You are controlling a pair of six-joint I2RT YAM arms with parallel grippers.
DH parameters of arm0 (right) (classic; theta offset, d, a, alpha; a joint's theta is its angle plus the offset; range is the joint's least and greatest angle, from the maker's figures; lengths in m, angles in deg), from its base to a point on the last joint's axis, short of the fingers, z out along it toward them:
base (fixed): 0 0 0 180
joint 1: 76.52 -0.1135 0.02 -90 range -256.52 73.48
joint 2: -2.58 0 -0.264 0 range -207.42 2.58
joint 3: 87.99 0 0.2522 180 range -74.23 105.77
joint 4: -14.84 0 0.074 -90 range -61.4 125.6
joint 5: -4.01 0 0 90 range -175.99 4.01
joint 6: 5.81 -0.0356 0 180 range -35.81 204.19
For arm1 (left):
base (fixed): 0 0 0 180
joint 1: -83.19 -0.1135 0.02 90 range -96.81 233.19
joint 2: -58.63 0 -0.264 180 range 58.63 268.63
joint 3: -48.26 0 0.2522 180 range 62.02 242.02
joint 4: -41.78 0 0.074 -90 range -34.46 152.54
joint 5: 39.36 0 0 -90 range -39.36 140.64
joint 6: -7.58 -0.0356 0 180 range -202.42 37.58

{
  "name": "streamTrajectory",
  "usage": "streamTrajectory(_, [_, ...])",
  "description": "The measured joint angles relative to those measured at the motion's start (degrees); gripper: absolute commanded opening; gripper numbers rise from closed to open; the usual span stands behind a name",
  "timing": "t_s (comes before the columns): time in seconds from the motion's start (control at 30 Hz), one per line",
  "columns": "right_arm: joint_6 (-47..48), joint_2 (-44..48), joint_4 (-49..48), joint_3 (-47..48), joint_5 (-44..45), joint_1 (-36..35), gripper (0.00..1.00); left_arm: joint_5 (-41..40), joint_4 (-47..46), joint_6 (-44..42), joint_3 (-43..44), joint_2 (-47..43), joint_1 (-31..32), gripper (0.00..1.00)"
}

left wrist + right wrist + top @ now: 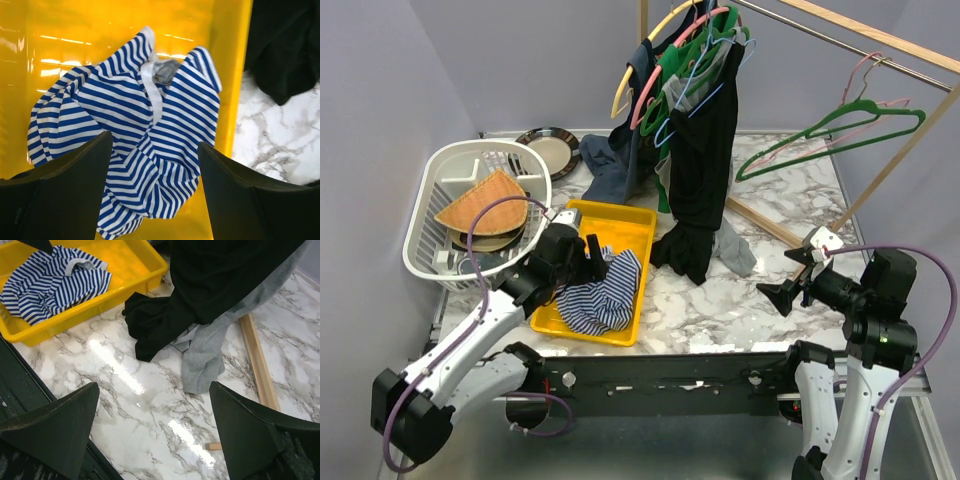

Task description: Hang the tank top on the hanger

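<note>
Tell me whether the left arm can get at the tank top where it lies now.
Probably yes. The left gripper hangs open just above the tank top, which lies crumpled in the yellow tray with nothing over it; the black garment is outside the tray.

Bright, even light falls from above, streaking white glare across the glossy marble bench (120,372) in the right wrist view and along the yellow tray (55,55) in the left. Shadows are soft; the black garment (225,280) loses detail, while the tank top (125,125) shows crisp stripes.
</note>
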Motion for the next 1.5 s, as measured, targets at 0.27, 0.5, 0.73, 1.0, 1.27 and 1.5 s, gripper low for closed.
streamTrajectory(0.27, [-0.02,-0.02,-2.05,-0.92,-0.46,0.00,1.00,-5.01,-5.73,3.13,0.11,17.07,0.39,0.39])
streamTrajectory(0.5, [-0.02,-0.02,-2.21,-1.11,-0.55,0.00,1.00,-7.67,-5.86,2.08,2.12,21.51,0.76,0.00])
streamTrajectory(0.73, [-0.04,-0.11,-2.19,-1.09,-0.57,0.00,1.00,-8.48,0.09,-1.29,11.06,3.34,1.03,0.00])
streamTrajectory(1.0, [-0.02,-0.70,-2.19,-1.07,-0.57,0.00,1.00,-6.19,-1.88,-7.41,33.00,-0.07,1.03,0.00])
streamTrajectory(1.27, [-0.02,-0.76,-2.16,-0.44,-0.52,0.00,1.00,5.84,-7.37,-9.44,51.15,10.75,1.60,0.00])
streamTrajectory(1.5, [-0.50,-0.76,-2.40,0.09,0.72,0.00,1.00,12.02,-10.45,-11.30,63.25,20.48,13.60,0.00])
